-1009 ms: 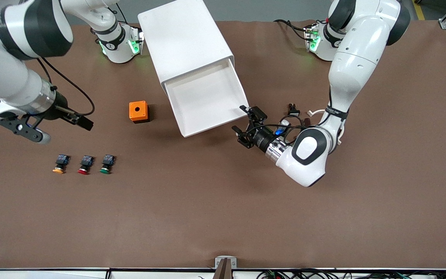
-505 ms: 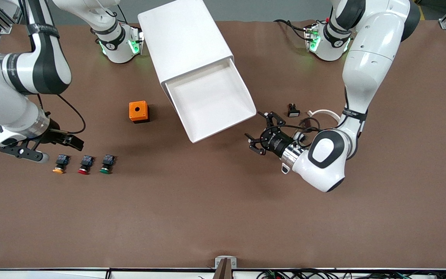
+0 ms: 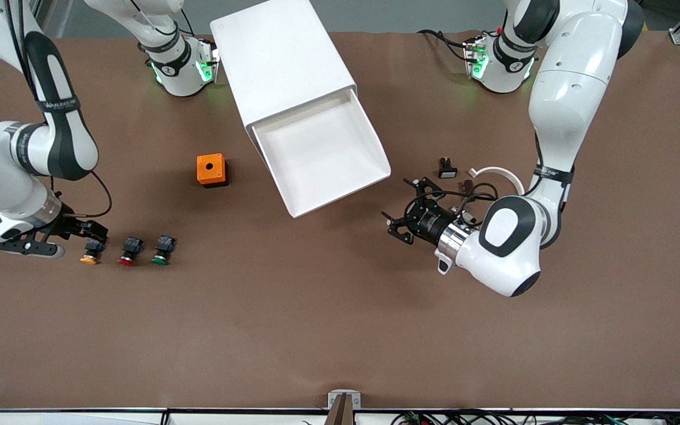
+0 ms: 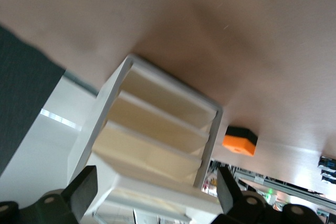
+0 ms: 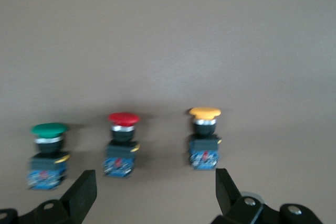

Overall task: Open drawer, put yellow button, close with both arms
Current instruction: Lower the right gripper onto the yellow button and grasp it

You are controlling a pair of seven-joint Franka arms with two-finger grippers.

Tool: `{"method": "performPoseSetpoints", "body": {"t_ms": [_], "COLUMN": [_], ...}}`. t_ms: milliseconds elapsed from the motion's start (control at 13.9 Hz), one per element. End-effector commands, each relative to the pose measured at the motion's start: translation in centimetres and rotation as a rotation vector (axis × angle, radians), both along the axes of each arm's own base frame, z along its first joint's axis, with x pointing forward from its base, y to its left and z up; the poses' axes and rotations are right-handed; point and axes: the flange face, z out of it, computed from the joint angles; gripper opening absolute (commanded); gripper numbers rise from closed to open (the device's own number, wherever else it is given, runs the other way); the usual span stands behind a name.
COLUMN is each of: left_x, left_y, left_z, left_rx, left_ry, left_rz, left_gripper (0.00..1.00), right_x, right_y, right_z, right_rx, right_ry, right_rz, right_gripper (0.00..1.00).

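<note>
The white cabinet (image 3: 284, 59) stands at the back middle with its top drawer (image 3: 322, 156) pulled out and empty. The yellow button (image 3: 90, 251) stands in a row with a red button (image 3: 129, 251) and a green button (image 3: 163, 251). My right gripper (image 3: 83, 231) is open and still well above the table, over the yellow button. In the right wrist view the yellow button (image 5: 205, 137) is ahead of my open right gripper (image 5: 153, 187). My left gripper (image 3: 404, 206) is open and empty, a short way off the drawer's front corner. In the left wrist view it (image 4: 157, 184) faces the cabinet (image 4: 157, 124).
An orange box (image 3: 211, 170) with a round hole sits between the buttons and the drawer. A small black part (image 3: 447, 168) and a white curved piece (image 3: 496, 172) lie by the left arm's forearm.
The drawer has slid farther out. My left gripper has backed away from its front corner. My right gripper has come down toward the yellow button.
</note>
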Motion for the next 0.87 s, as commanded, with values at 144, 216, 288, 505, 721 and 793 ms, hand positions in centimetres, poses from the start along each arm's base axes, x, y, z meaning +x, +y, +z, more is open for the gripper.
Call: {"method": "performPoseSetpoints", "body": {"t_ms": [144, 216, 288, 505, 721, 793], "left_x": [1.6, 1.8, 1.8, 3.1, 2.7, 2.8], "left_y": [-0.4, -0.3, -0.8, -0.2, -1.1, -1.2], "left_z": [2.8, 3.9, 4.5, 7.1, 8.8, 8.8], "left_rx": [0.084, 0.107, 0.122, 0.192, 0.296, 0.312], "left_ry": [-0.362, -0.459, -0.523, -0.665, -0.76, -0.778], "left_rz": [-0.137, -0.197, -0.253, -0.273, -0.371, -0.38], "left_gripper": [1.0, 1.0, 1.0, 1.0, 1.0, 1.0], "right_x": [-0.5, -0.6, -0.7, -0.9, -1.4, -1.8], "right_y": [-4.2, -4.4, -4.6, -5.0, -5.2, -5.2], "right_z": [-5.3, -5.4, -5.9, -6.7, -7.8, -8.3], "right_rx": [-0.008, -0.008, -0.008, 0.004, 0.03, 0.037], "right_ry": [-0.003, -0.003, 0.0, 0.008, 0.021, 0.03], "right_rz": [0.012, 0.009, 0.005, -0.015, -0.05, -0.058], "right_gripper": [1.0, 1.0, 1.0, 1.0, 1.0, 1.0]}}
